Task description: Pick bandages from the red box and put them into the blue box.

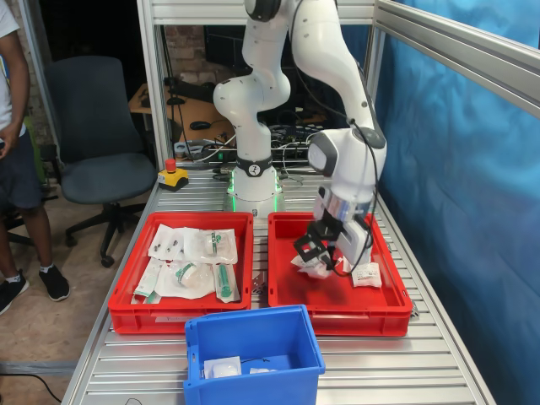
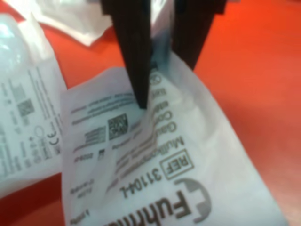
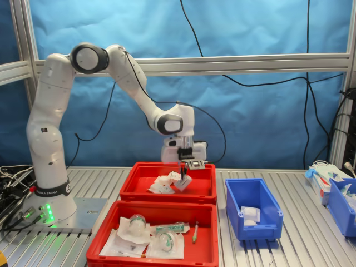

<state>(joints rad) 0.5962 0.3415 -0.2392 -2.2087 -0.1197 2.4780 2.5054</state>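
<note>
Over the red box (image 1: 396,314) on the first exterior view's right, the Franka arm's gripper (image 1: 314,251) reaches down among the bandages (image 1: 366,274), and its black fingers (image 2: 134,56) stand narrow, pinched on one white bandage packet (image 2: 188,179). In the wrist view that packet fills most of the picture, crinkled where the fingers meet it, with printed lines, a small square code and a REF number on its face. Another packet (image 2: 26,122) lies just beside it on the red floor of the tray. In the second exterior view the pinched packet (image 3: 184,182) hangs tilted under the gripper (image 3: 182,171), above the other packets (image 3: 161,184) lying in the rear tray (image 3: 167,196); whether its lower edge touches the tray floor I cannot tell.

The blue box (image 1: 253,361) stands at the near edge of the slatted metal table (image 1: 439,371) in the first exterior view, in front of the gap between the two trays, with white packets (image 1: 224,367) on its floor. In the second exterior view it sits to the right of the trays, apart from them (image 3: 253,208).

The twin red tray (image 1: 126,316) holds larger clear packets with green marks (image 1: 202,261). A red-buttoned yellow stop switch (image 1: 172,175) rests near the arm's base (image 1: 253,190). A person (image 1: 17,152) stands at the first exterior view's left edge, beside an office chair (image 1: 97,135)
</note>
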